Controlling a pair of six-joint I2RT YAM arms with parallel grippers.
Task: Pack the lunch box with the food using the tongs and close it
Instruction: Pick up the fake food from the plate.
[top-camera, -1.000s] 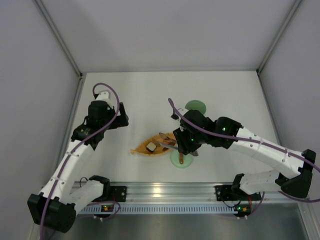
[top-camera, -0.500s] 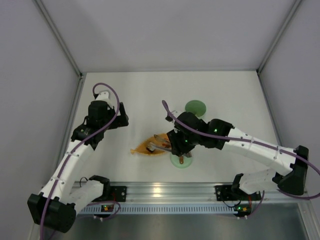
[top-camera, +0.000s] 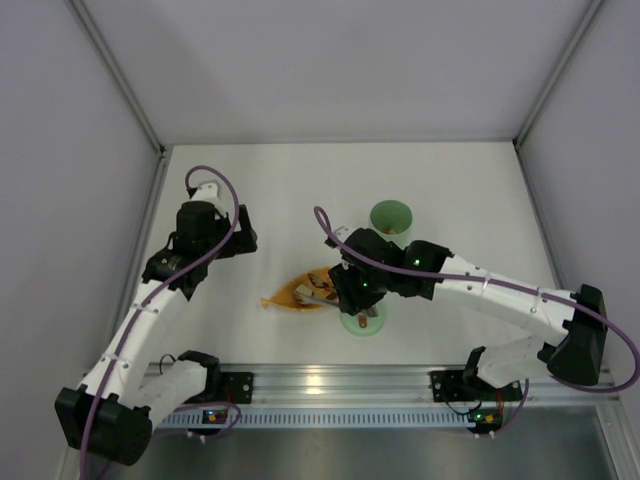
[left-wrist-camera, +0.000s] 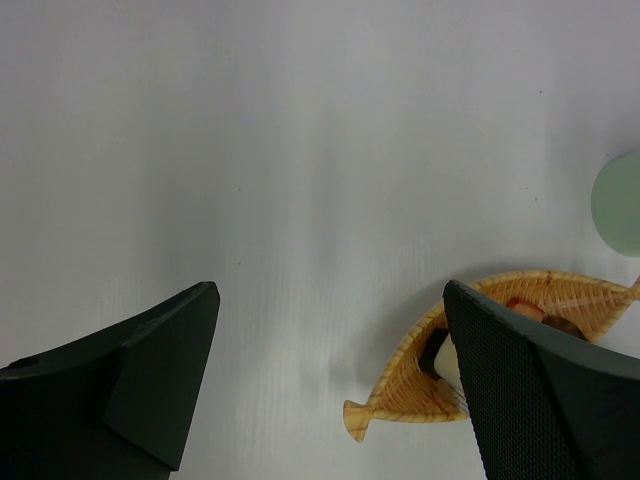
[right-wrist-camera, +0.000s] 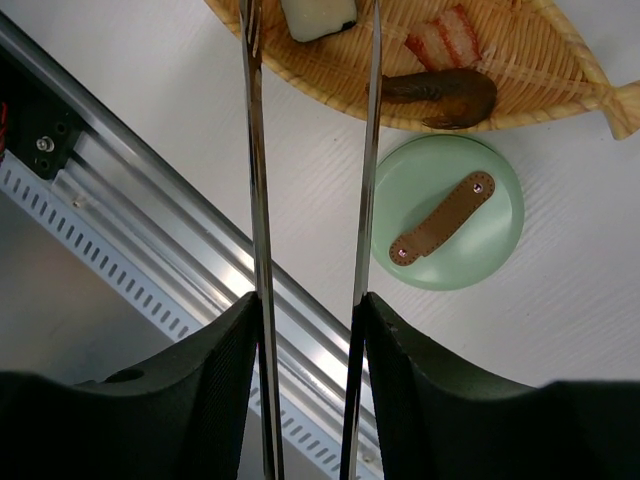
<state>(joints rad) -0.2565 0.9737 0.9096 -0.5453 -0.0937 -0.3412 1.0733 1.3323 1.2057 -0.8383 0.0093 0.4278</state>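
My right gripper (top-camera: 352, 290) (right-wrist-camera: 308, 300) is shut on the tongs (right-wrist-camera: 251, 150), one finger pressing each thin arm. The tongs' arms stand apart and reach over the orange leaf-shaped dish (right-wrist-camera: 540, 50) (top-camera: 285, 298). Their tips run off the top of the right wrist view, beside a white-and-dark piece of food (right-wrist-camera: 318, 15). An orange-striped piece (right-wrist-camera: 445, 38) and a brown piece (right-wrist-camera: 440, 92) also lie in the dish. The green lid (right-wrist-camera: 448, 212) (top-camera: 362, 320) lies flat beside the dish, brown handle up. The lunch box (top-camera: 391, 217) stands upright behind. My left gripper (top-camera: 240, 238) (left-wrist-camera: 328, 287) is open and holds nothing.
The aluminium rail (right-wrist-camera: 150, 200) (top-camera: 320, 382) runs along the near table edge, just below the lid. Grey walls close in the table on three sides. In the left wrist view the dish (left-wrist-camera: 400, 380) sits behind my right finger (left-wrist-camera: 540, 390).
My right arm has swung left and forward, carrying the tongs further over the dish. The lunch box, partly covered before, now shows fully. The left arm has not moved.
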